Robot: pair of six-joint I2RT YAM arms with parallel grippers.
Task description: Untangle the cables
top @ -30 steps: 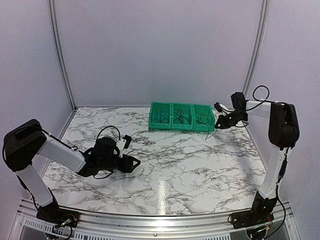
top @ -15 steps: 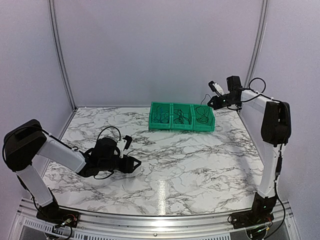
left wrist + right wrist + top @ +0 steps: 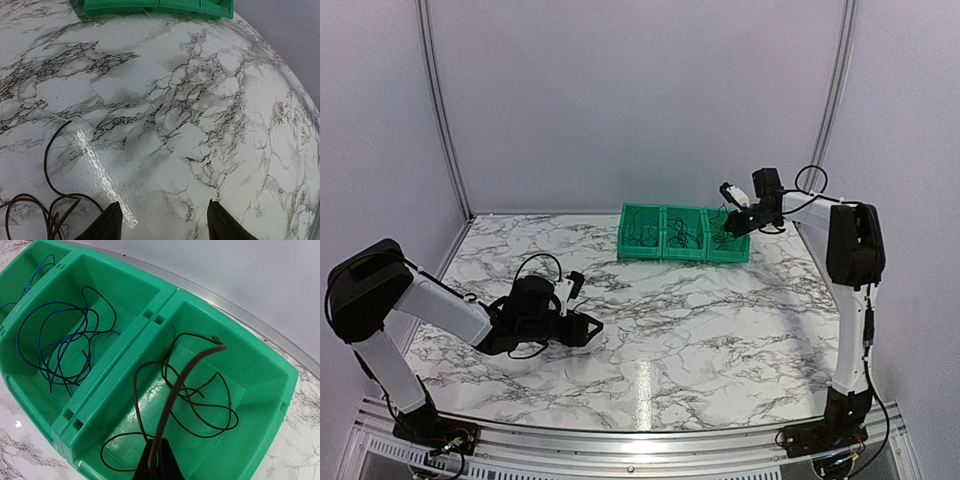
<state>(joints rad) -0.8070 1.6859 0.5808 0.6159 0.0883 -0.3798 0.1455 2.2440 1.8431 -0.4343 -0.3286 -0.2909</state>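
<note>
In the green bins (image 3: 665,253), upper centre: blue cables (image 3: 65,340) lie in the middle compartment, dark loops (image 3: 200,407) in the right one; sorted, I judge.
Right gripper (image 3: 155,467): pressed together, pinching a dark cable (image 3: 175,387) above the right compartment.
Left gripper (image 3: 162,225): spread, empty, over the worktop (image 3: 200,125).
Left to do: thin dark loops (image 3: 47,200), lower left of the left wrist view, overlapping on the worktop.
</note>
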